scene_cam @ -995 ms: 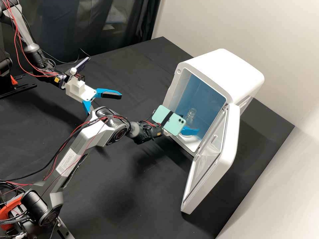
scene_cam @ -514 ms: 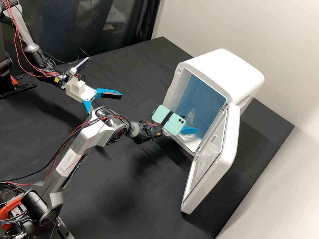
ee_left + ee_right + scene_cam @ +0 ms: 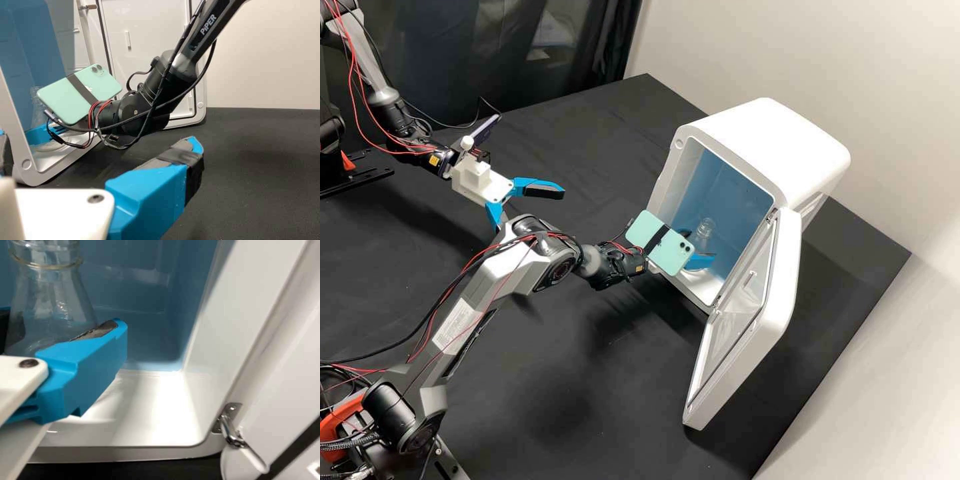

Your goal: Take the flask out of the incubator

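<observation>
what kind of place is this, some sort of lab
Most likely a laboratory robot setup: a black bench, a small white incubator standing on it with its door swung open, and a clear glass flask inside its blue chamber.

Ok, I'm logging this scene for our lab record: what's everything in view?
bench: one, black, under everything
incubator: one, white, blue inside, far right of bench
door: one, white, swung open
flask: one, clear glass, inside incubator
mint green phone: one, on right wrist
purplish phone: one, on left wrist
curtain: one, dark, behind bench
wall: one, white, behind incubator
left end effector: one, white and blue, open, above bench
right end effector: one, white and blue, inside incubator by flask
</observation>
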Motion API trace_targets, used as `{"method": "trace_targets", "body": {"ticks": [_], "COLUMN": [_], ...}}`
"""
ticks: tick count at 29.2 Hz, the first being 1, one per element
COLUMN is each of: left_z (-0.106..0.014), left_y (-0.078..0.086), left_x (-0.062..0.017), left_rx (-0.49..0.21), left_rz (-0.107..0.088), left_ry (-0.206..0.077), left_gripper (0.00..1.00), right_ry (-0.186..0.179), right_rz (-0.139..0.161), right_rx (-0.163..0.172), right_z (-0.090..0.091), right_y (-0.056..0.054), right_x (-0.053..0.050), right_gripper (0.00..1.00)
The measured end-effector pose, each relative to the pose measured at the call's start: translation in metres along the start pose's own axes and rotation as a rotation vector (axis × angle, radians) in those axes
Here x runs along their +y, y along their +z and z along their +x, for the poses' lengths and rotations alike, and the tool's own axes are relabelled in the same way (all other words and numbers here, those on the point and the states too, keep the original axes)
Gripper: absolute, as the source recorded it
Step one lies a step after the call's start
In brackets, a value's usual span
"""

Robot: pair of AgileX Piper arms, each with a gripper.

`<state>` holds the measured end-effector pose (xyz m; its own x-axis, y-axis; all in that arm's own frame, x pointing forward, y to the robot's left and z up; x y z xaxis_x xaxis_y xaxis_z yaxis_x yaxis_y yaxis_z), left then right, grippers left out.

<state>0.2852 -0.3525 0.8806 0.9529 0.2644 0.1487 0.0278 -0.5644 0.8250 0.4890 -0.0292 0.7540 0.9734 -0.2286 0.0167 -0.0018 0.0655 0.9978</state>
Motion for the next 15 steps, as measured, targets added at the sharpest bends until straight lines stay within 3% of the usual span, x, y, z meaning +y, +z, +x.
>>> {"method": "trace_targets", "body": {"ticks": [3,9,12,15], "left_z": [0.0,0.0,0.0,0.0], "left_y": [0.0,0.0,0.0,0.002], "left_x": [0.0,0.0,0.0,-0.0003], "left_rx": [0.0,0.0,0.0,-0.006], "left_rz": [0.0,0.0,0.0,0.001], "left_ry": [0.0,0.0,0.0,-0.001], "left_gripper": [1.0,1.0,1.0,1.0], "right_ry": [-0.012,0.006,0.036,0.093], "right_rz": [0.022,0.139,0.175,0.211], "right_rx": [0.008,-0.009,-0.002,0.03], "right_z": [-0.005,-0.024,-0.035,-0.048], "right_y": [0.003,0.007,0.008,0.011], "right_x": [0.005,0.034,0.048,0.067], "right_gripper": [0.0,0.0,0.0,0.0]}}
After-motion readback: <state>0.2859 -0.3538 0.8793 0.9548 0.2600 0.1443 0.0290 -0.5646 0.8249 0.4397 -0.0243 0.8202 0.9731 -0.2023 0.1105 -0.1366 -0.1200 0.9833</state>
